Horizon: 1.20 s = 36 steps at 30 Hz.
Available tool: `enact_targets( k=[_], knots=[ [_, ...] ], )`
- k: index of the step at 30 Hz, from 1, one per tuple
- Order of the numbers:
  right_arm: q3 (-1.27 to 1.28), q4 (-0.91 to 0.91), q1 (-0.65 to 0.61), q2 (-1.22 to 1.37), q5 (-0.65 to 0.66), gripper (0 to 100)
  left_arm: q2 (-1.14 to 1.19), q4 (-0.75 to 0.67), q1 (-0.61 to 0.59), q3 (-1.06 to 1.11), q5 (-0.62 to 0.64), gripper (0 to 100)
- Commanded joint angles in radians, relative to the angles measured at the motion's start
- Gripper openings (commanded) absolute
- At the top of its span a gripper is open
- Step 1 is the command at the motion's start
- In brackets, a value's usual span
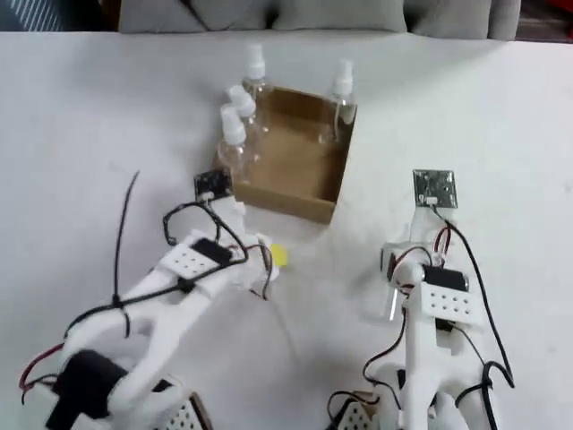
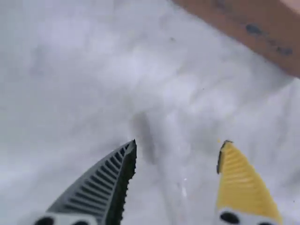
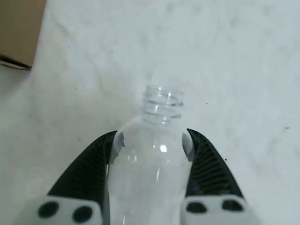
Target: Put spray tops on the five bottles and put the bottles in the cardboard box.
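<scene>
My right gripper (image 3: 152, 136) is shut on a clear bottle (image 3: 157, 159) with a bare threaded neck, and it holds it just over the white table (image 1: 501, 125), to the right of the cardboard box (image 1: 300, 193). In the high view that bottle (image 1: 394, 303) shows faintly at the right gripper (image 1: 395, 285). My left gripper (image 2: 178, 145) is open and empty above the table, close to the box's front wall (image 2: 253, 28); its yellow finger (image 1: 278, 255) shows from above. One capped bottle (image 1: 340, 100) stands in the box's far right corner. Three capped bottles (image 1: 240, 125) stand along its left wall; inside or outside, I cannot tell.
Black and red cables (image 1: 121, 260) trail from both arms across the front of the table. Grey cushions (image 1: 340, 13) line the far edge. A corner of the box (image 3: 18, 33) lies off to the side of the held bottle.
</scene>
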Motion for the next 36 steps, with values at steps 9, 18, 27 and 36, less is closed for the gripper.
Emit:
enact_targets(
  k=[9,18,27,36],
  knots=[
    [-0.009,-0.010,-0.015,-0.025,0.014,1.5,0.147,-0.037,0.019,-0.130,0.008,13],
    [-0.011,-0.010,-0.008,-0.027,0.014,1.5,0.147,-0.003,0.067,-0.129,-0.094,2],
    [-0.097,-0.002,-0.042,-0.038,-0.040,1.5,-0.061,0.176,-0.133,-0.164,-0.519,2],
    [-0.373,0.360,-0.265,-0.038,-0.097,1.5,-0.433,0.236,-0.265,-0.164,-0.578,2]
  ],
)
